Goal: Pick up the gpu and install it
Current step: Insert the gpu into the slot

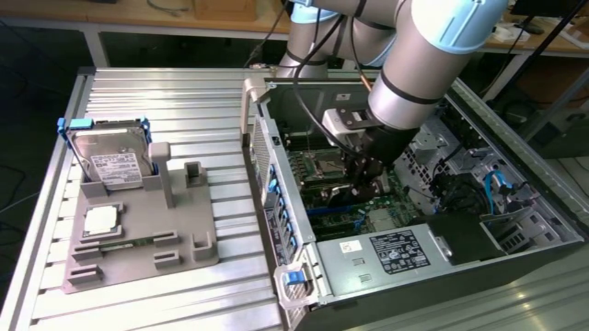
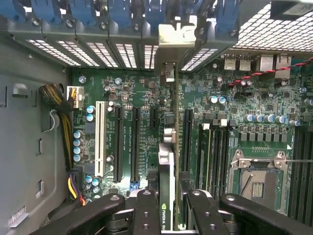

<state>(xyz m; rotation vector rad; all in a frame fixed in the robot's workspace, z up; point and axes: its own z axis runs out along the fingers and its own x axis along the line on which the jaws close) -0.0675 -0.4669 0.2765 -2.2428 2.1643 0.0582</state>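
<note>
Gripper [image 2: 168,211] clamps the graphics card [image 2: 166,169] edge-on over the motherboard [image 2: 203,88], seemingly to meet a slot, three o'clock from the hard drive [image 1: 110,162].

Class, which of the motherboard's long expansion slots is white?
The slot nearest the yellow-black cable bundle; most of the others are black. The claw holds the gpu away from it.

Black gpu [image 2: 166,188], green motherboard [image 2: 128,95]
</note>
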